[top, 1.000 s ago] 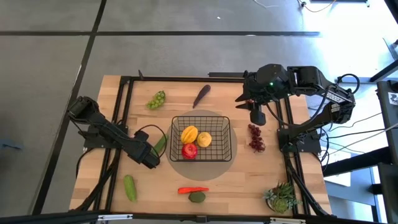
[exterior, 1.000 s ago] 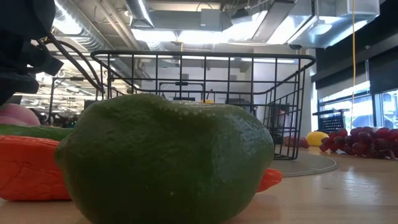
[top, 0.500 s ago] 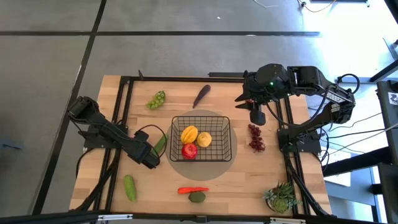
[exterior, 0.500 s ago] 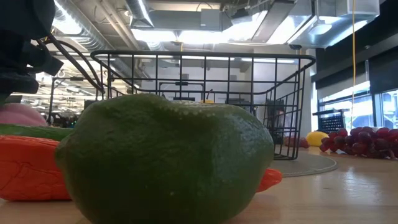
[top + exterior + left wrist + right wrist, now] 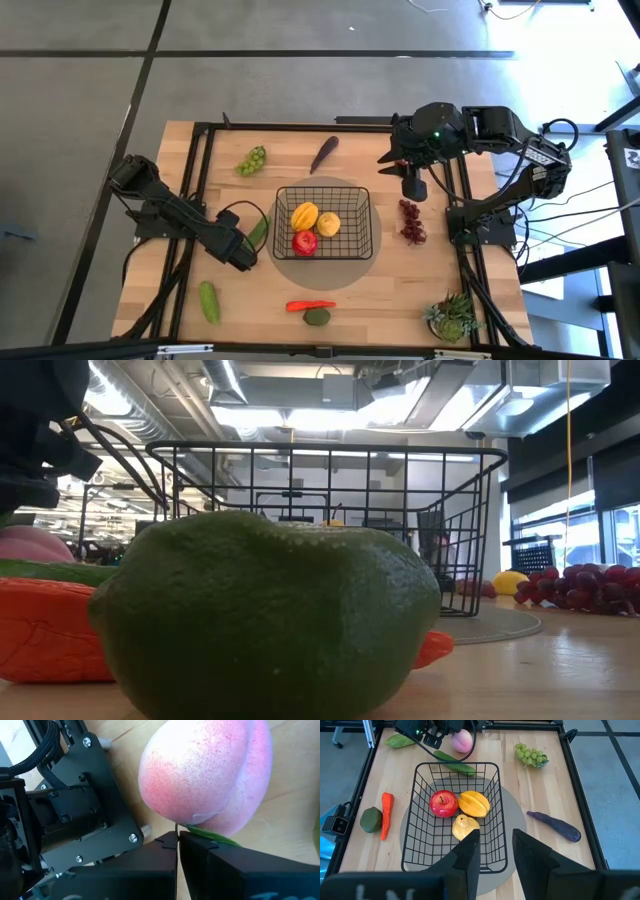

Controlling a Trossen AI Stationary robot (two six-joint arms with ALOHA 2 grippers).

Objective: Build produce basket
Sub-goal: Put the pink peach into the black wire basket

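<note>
The black wire-mesh basket (image 5: 323,223) sits at the centre of the high view on a grey round mat (image 5: 290,268), its open grid sides rising square around three pieces: a glossy red apple (image 5: 305,241) at the lower left, a ribbed yellow-orange fruit (image 5: 304,214) above it, and a paler, lumpy yellow lemon (image 5: 328,224) to the right. The rest of the produce lies on the pale wooden table (image 5: 230,320). Green grapes (image 5: 252,159) lie at the upper left and a slim purple eggplant (image 5: 324,153) at the upper middle. A knobbly cluster of dark red grapes (image 5: 411,221) lies right of the basket. An orange carrot (image 5: 311,305) lies at the lower middle, beside a dull green rounded fruit (image 5: 317,317). A smooth cucumber (image 5: 208,300) lies at the lower left, and another cucumber (image 5: 259,229) leans by the basket's left wall. The left gripper (image 5: 243,252) lies low at the basket's left; its fingers (image 5: 210,851) are pressed together, just next to a matte pink peach (image 5: 210,770) with a thin green leaf (image 5: 212,836) between them. The right gripper (image 5: 413,184) hangs at the upper right above the table, its smooth dark fingers (image 5: 467,852) narrowly apart with nothing between them. A spiky green potted plant (image 5: 452,316) stands at the lower right corner.
</note>
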